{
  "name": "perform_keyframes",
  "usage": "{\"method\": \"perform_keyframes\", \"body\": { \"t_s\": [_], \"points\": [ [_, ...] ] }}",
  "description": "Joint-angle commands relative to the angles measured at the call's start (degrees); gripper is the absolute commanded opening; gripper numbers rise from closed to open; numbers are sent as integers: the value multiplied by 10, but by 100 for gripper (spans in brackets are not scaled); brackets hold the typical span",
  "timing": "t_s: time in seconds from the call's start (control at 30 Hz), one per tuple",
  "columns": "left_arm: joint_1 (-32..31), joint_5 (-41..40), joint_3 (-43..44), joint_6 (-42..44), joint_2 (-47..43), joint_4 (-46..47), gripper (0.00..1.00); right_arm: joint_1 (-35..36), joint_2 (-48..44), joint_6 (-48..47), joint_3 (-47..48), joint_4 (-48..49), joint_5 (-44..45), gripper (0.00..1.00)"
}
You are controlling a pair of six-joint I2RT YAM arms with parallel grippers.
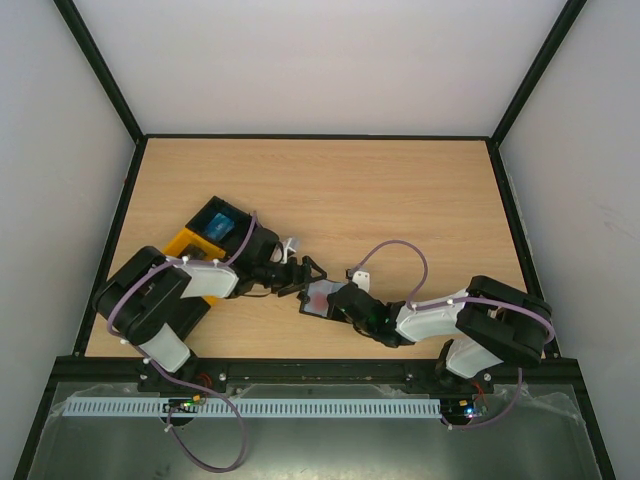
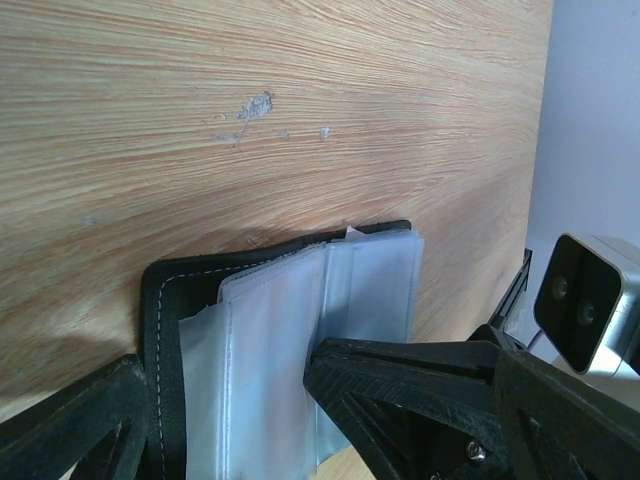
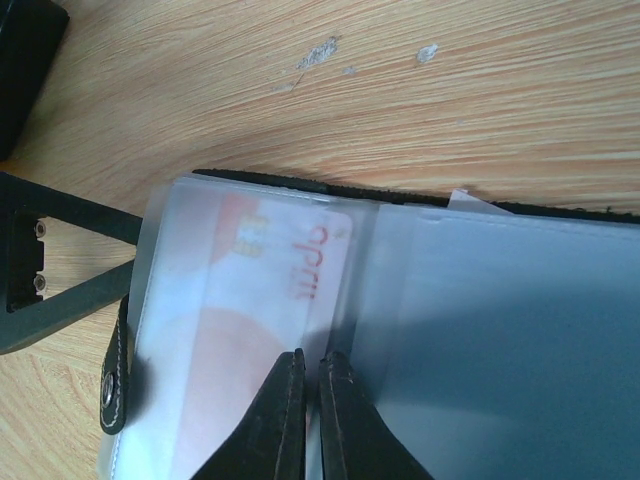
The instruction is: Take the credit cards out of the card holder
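1. The card holder (image 2: 160,330) lies open between my grippers, with the red card (image 3: 250,320) sleeved inside.
2. My right gripper (image 3: 308,358) is pressed together over the card, and my left gripper (image 1: 306,277) is spread.
3. I judge the card light, stiff and slick, so I should pinch its edge.

The top camera looked down from behind the arm bases over the whole counter (image 1: 400,190). The wrist cameras sat close, facing past the left claw (image 2: 222,370) and right claw (image 3: 312,385) onto the card holder (image 1: 320,298), which all three views shared.
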Motion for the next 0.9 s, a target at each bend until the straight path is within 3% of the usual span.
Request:
{"method": "perform_keyframes", "body": {
  "t_s": [0.0,0.27,0.43,0.87],
  "points": [
    [-11,6,13,-2,-11,-2,94,-2,12,-10,-24,-70,18,6],
    [-16,1,-8,-35,-66,-1,89,-1,11,-17,-59,0,-3,5],
    [-25,-26,-1,-25,-81,-47,87,-2,12,-15,-75,20,-5,5],
    [-25,-36,24,17,-26,-57,87,-2,0,-20,-79,19,-1,5]
  ]
}}
